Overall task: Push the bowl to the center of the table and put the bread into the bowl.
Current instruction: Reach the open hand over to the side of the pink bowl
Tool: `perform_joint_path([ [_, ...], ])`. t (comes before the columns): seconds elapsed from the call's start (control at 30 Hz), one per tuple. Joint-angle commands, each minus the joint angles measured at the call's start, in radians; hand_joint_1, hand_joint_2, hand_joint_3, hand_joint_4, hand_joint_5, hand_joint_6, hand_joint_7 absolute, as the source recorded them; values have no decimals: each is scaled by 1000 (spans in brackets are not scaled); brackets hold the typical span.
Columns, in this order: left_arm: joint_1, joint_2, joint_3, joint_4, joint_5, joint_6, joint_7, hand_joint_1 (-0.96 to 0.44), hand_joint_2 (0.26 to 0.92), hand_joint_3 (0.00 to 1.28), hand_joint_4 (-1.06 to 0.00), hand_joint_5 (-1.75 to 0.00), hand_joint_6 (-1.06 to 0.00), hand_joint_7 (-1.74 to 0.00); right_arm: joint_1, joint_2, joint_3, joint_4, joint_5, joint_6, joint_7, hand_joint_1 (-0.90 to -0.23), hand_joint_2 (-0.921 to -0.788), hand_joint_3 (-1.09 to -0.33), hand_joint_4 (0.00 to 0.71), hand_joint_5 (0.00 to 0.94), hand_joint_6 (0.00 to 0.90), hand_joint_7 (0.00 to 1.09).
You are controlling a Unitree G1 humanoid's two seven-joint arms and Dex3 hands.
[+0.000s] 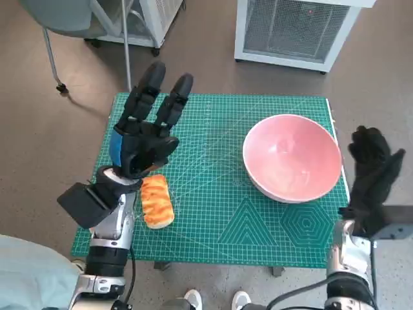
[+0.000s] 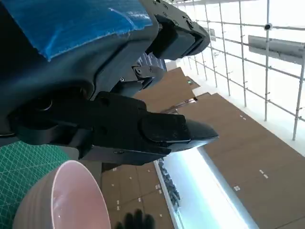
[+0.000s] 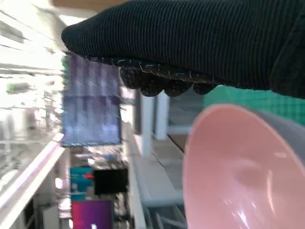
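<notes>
Both hands hold nothing: the right hand [image 1: 372,173], fingers raised, hangs off the table's [image 1: 213,258] right edge beside the bowl [image 1: 292,157]; the left hand [image 1: 145,126], fingers spread, hovers above the bread [image 1: 157,201] near the front-left corner. A hard sideways shove could tip the bowl or overshoot centre into the bread.

Brown floor [image 1: 45,123] all around the tabletop [image 1: 213,223], which is covered by a green grid mat. White mesh-front cabinet [image 1: 293,29] beyond its far right corner, grey chair [image 1: 64,19] and white unit [image 1: 151,19] beyond far left. Light even.
</notes>
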Motion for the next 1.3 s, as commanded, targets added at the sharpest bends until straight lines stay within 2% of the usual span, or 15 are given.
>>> perform_joint_path([
  [0.03,-1,8,2,-8,-12,9,-6,-268,921,179,-269,0,-315,-1,-35,22,1,77,26,46,25,-388,-921,-703,286,1,26,585],
  [0.33,6,18,8,-18,-14,11,-6,-266,921,180,-270,0,-316,-1,-112,40,15,158,35,105,58,-369,-921,-705,281,1,35,568],
  [0.6,15,24,12,-27,-9,7,-2,-279,921,177,-270,-1,-316,-1,-166,57,18,204,38,130,89,-354,-921,-709,295,7,66,512],
  [0.7,17,26,13,-28,-7,5,1,-279,921,176,-270,0,-316,-1,-182,66,15,214,43,134,101,-364,-921,-700,308,8,90,471],
  [0.93,22,31,17,-32,1,4,14,-271,921,178,-270,0,-315,0,-232,85,8,257,50,142,117,-405,-921,-680,320,10,114,453],
  [1.1,27,31,15,-44,6,9,27,-268,921,180,-270,0,-315,0,-272,103,2,290,53,148,121,-405,-921,-675,328,13,136,454],
  [1.3,32,31,11,-55,8,16,36,-266,921,181,-270,0,-315,0,-299,129,3,316,52,144,127,-407,-921,-671,336,14,145,448],
])
